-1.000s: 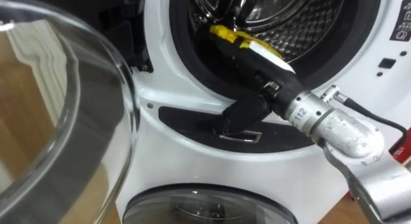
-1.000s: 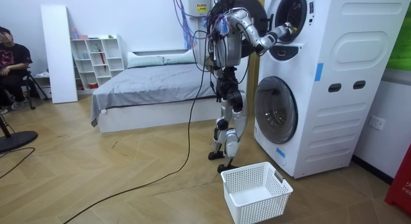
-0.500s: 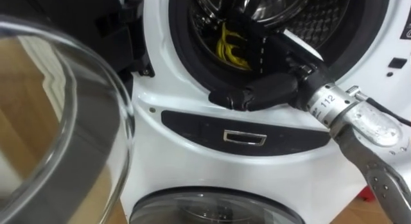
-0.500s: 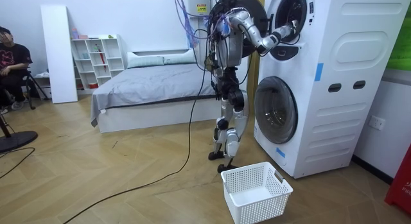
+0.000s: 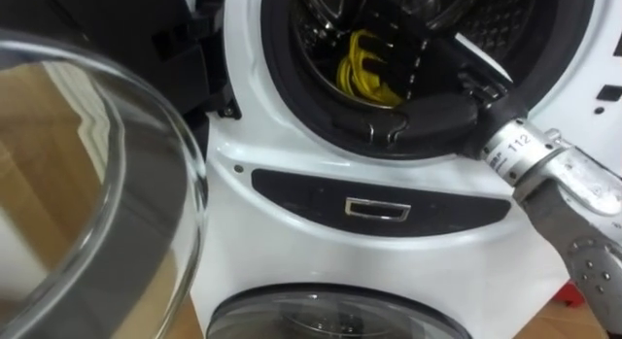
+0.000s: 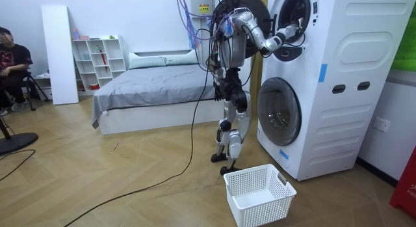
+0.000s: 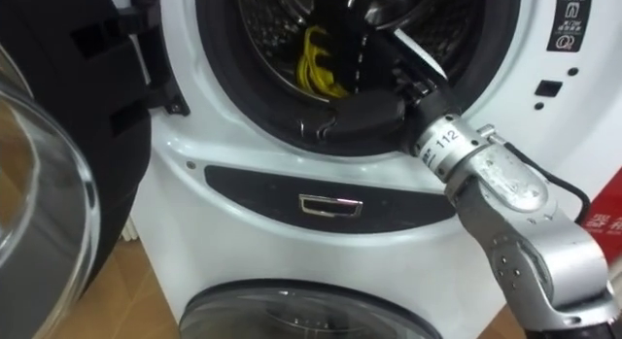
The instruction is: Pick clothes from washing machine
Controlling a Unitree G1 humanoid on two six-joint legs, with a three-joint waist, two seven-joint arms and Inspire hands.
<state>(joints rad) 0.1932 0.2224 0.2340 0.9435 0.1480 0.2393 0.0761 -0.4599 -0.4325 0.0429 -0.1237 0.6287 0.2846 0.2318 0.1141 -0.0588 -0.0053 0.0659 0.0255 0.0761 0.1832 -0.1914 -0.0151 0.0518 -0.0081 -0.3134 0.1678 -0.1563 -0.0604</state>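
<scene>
Two front-loading machines [image 6: 325, 84] are stacked at the room view's right, and the robot is seen standing close in front of them. The glass door [image 5: 87, 184] of the upper machine is swung wide open to the robot's left, while the lower door [image 5: 330, 315] is closed. A white basket [image 6: 259, 194] is placed on the floor near the robot's feet, and nothing is seen in it. The right hand [image 5: 432, 114] reaches through the upper opening, with its fingers inside the drum [image 5: 501, 18]. Its fingers are wide apart and not closed on anything. A yellow thing [image 5: 364, 72] is seen in the drum at the hand's fingertips, but it cannot be said to be cloth. It is judged that only the reaching-in is done. No clothes are drawn out yet, and the carrying to the basket is left.
</scene>
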